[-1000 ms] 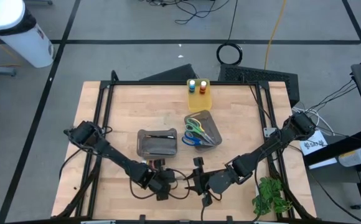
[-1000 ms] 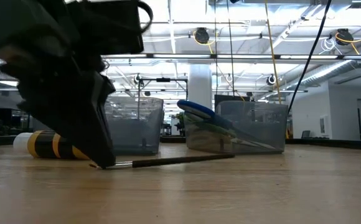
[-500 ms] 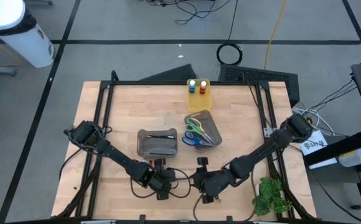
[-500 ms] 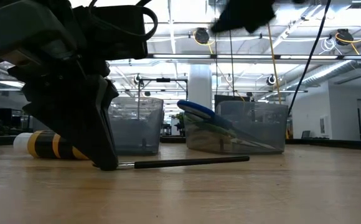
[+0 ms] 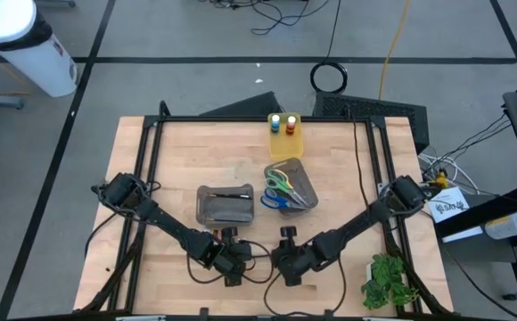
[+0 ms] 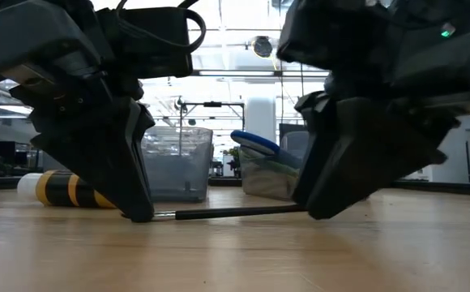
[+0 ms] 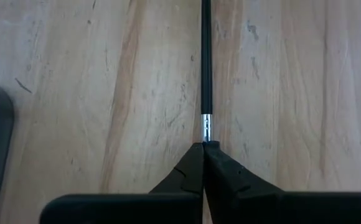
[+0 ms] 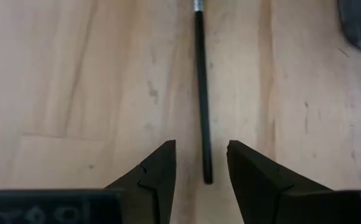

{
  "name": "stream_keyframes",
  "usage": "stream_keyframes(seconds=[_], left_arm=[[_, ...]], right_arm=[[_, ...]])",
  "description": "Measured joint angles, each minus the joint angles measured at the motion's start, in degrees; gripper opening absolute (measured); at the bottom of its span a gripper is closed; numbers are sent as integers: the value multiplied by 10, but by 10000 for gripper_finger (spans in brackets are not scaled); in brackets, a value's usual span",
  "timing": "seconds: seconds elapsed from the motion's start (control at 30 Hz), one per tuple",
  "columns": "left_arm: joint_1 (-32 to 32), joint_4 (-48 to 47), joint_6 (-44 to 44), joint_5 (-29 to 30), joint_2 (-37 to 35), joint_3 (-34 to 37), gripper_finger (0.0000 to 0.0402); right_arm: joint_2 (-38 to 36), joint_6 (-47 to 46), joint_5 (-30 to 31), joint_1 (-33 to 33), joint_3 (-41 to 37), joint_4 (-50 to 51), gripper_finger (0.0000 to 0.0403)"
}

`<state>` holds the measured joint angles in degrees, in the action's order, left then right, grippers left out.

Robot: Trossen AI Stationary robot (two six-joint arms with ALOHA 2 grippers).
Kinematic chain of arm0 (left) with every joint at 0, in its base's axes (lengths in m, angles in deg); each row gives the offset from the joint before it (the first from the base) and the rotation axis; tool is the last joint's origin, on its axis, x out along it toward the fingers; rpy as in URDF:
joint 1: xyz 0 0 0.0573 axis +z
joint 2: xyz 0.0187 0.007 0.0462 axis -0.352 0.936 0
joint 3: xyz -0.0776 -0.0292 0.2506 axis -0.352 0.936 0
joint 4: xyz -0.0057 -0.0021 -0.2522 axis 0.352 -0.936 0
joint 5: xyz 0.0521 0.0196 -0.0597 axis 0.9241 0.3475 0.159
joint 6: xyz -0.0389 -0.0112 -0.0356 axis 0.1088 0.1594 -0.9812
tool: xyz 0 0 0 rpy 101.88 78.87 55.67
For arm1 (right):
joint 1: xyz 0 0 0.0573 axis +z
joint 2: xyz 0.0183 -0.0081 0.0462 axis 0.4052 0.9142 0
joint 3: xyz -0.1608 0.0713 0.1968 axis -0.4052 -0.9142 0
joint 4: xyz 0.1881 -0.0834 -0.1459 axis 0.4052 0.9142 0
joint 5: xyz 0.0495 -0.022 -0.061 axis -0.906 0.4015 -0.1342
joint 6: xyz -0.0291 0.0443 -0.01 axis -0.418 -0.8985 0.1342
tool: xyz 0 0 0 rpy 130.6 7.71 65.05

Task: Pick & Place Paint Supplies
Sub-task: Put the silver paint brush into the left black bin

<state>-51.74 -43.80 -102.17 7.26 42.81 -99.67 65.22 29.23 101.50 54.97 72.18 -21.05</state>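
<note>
1. Low view showed thin dark brush [image 6: 239, 212] flat on wood tabletop [image 6: 235, 255], near front edge, spanning between both grippers.
2. Left gripper [image 7: 203, 147] clamped on bristle end of brush, just behind the silver ferrule [image 7: 206, 127]; jaws fully together per left wrist view.
3. Right gripper [image 8: 201, 163] partly open, straddling the handle tip; fingers [image 8: 157, 169] either side, neither touching yet.
4. Judged step: handover or two-arm lift of brush toward grey bin [image 5: 225, 206], which sat just behind the grippers and already held one brush.
5. Advised: centre handle between right fingers before closing; tip barely reached inside the gap, so advance slightly along the handle for more purchase.
6. Advised: hold left grip until right closed firmly, then let go; thin round handle likely to roll or slip.
7. Risk judged: fingertips scraping wood; lift level, no twist.
</note>
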Motion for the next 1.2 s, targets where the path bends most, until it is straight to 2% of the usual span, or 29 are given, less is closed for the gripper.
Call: stream_keyframes(seconds=[0.13,0.27,0.47,0.6,0.73,0.9,1.03,1.2], left_arm=[[0,-1,0,-1,0,0,15],[0,-1,0,0,0,0,5],[0,0,-1,-1,0,0,15],[0,0,-2,0,0,0,5],[0,1,-2,-1,0,1,15],[0,14,15,4,-3,1,17],[0,15,42,9,-37,3,7],[-9,28,79,41,-134,0,7]], right_arm=[[0,-2,-1,-10,0,5,130],[0,-2,-1,-12,0,14,130],[5,-47,-63,-18,-13,15,124],[7,-50,-88,-22,-57,-16,88],[8,-45,-95,-23,-102,-41,19],[8,-43,-86,-22,-118,-51,7],[-6,-20,-86,-21,-118,-83,5],[-42,27,-77,-15,-121,-160,3]])
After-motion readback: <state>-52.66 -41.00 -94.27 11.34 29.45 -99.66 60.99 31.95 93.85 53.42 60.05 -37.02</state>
